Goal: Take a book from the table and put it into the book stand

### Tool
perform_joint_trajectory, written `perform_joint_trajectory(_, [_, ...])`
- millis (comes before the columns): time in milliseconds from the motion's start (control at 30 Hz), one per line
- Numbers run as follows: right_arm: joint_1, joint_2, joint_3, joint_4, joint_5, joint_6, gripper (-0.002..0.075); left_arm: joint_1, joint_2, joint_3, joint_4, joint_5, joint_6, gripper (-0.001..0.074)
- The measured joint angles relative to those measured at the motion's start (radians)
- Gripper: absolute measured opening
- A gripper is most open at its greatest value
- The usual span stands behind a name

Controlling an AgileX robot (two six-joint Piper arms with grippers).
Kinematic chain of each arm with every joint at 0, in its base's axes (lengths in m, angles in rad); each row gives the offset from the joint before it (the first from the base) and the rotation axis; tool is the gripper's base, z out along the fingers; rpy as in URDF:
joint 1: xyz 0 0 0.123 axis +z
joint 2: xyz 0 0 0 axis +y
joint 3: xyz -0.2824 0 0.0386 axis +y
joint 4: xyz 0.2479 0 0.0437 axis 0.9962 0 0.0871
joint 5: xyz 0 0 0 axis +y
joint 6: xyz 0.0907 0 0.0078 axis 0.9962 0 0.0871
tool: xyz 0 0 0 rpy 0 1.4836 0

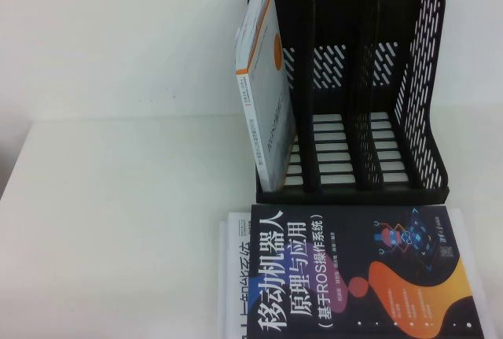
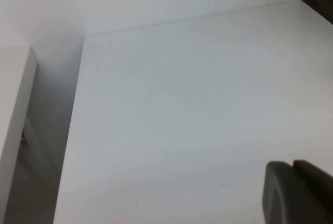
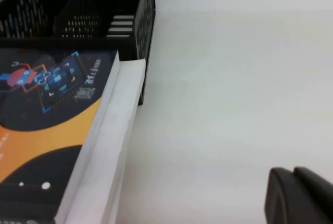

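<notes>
The dark navy book (image 1: 354, 276) with a white Chinese title and orange and purple blobs lies flat at the table's (image 1: 118, 221) near edge, just in front of the black three-slot book stand (image 1: 424, 79). It also shows in the right wrist view (image 3: 47, 109), with the stand (image 3: 140, 21) beyond it. My right gripper (image 3: 294, 171) is shut and empty over bare table to the right of the book. My left gripper (image 2: 292, 164) is shut and empty over bare table on the left. Neither gripper shows in the high view.
A white book with a round orange patch on its cover stands leaning in the stand's left slot; the middle and right slots hold nothing. Another white book (image 1: 236, 276) lies under the navy one. The table's left edge (image 2: 73, 130) drops off beside a wall.
</notes>
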Motion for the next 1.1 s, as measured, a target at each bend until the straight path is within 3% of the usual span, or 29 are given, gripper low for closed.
perform_joint_trajectory(233, [0.000,0.000,0.002,0.000,-0.021,0.000,-0.0003,0.000,0.000,0.000,0.033,-0.008,0.012,-0.0003])
perform_joint_trajectory(367, [0.000,0.000,0.008,0.000,-0.150,0.000,-0.0003,0.000,0.000,0.004,0.048,-0.079,0.014,-0.0002])
perform_joint_trajectory(767, [0.000,0.000,0.008,0.000,-0.674,0.002,-0.0003,0.000,0.000,0.004,0.019,-0.696,0.014,-0.0003])
perform_joint_trajectory(933, [0.000,0.000,0.008,0.000,-0.792,0.004,-0.0003,0.000,0.000,0.004,0.013,-0.839,0.010,-0.0003])
perform_joint_trajectory(1100, [0.000,0.000,0.008,0.009,-0.852,0.059,-0.0003,0.000,0.000,0.004,0.012,-0.866,0.006,-0.0003])
